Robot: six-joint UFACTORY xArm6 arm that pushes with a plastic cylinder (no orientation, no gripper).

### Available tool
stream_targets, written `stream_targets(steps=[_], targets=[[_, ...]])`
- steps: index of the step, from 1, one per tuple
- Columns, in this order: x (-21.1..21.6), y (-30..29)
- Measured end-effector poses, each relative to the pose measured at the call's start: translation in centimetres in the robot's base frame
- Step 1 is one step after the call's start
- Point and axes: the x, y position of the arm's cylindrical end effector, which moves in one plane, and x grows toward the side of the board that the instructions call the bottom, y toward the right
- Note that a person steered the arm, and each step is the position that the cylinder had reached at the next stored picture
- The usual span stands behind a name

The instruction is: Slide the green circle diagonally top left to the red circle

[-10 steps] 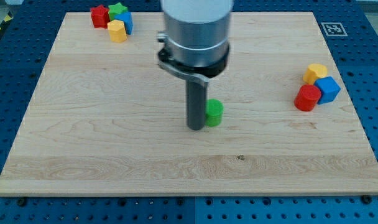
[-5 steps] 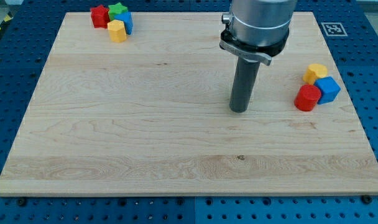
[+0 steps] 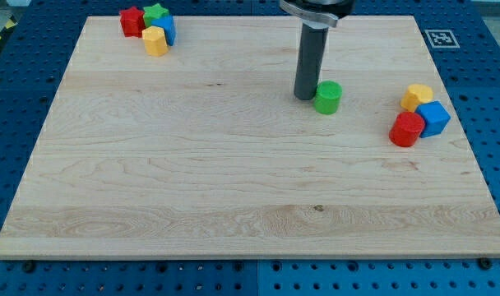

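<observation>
The green circle [image 3: 328,97] lies on the wooden board [image 3: 192,181], right of centre in the upper half. My tip [image 3: 304,97] rests on the board just to the left of it, touching or nearly touching its side. The red circle [image 3: 407,129] sits near the view's right edge, lower right of the green circle, pressed against a blue block [image 3: 434,118] with a yellow block [image 3: 417,96] just above them.
A second cluster sits at the view's top left: a red block [image 3: 132,20], a green block [image 3: 156,12], a blue block [image 3: 168,29] and a yellow block [image 3: 155,40].
My tip has moved from the board's centre up and to the right. The green circle has moved up and right with it, toward the right-hand cluster.
</observation>
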Motion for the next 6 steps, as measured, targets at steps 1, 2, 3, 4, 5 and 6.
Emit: stream_targets(steps=[1,2,3,4,5,6], targets=[[1.7,1.5],[1.7,3.3],[1.8,6.0],[1.8,7.3],[1.8,4.7],[1.8,-1.6]])
